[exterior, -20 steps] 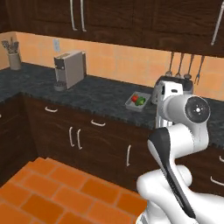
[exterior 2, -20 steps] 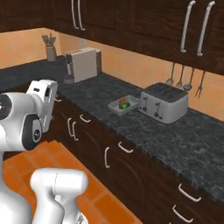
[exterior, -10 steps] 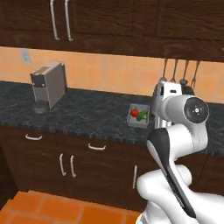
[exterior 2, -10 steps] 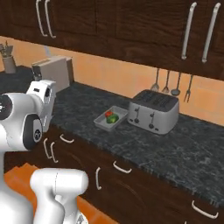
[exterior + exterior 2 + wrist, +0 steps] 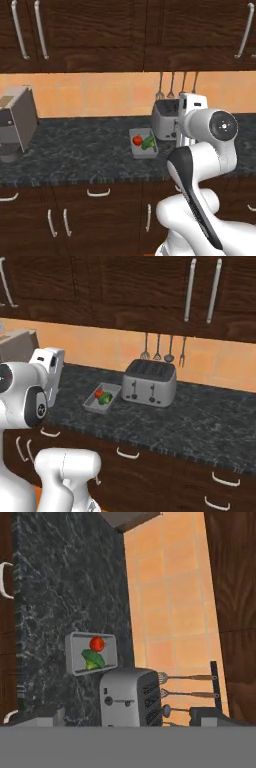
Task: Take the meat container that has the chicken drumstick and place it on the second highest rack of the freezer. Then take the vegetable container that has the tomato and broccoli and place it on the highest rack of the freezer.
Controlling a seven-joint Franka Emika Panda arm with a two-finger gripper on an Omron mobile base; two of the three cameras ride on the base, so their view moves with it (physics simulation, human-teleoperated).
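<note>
The vegetable container (image 5: 143, 144) is a shallow grey tray on the dark counter, just left of the toaster. It holds the red tomato (image 5: 137, 140) and the green broccoli (image 5: 148, 143). The right base view shows the same tray (image 5: 103, 397) with the tomato (image 5: 99, 393) and broccoli (image 5: 105, 399). In the hand view the tray (image 5: 91, 653) lies ahead and well away from my gripper (image 5: 122, 718), which is open with nothing in it. The meat container, the chicken drumstick and the freezer are out of view.
A silver toaster (image 5: 150, 382) stands right beside the tray, with utensils (image 5: 163, 347) hanging on the orange tiled wall behind it. A coffee machine (image 5: 15, 125) sits at the counter's left. Dark wooden cabinets run above and below the counter (image 5: 210, 426).
The base has moved, so the whole scene has shifted: tray and toaster now sit nearer the middle and look larger. The gripper stays open and empty.
</note>
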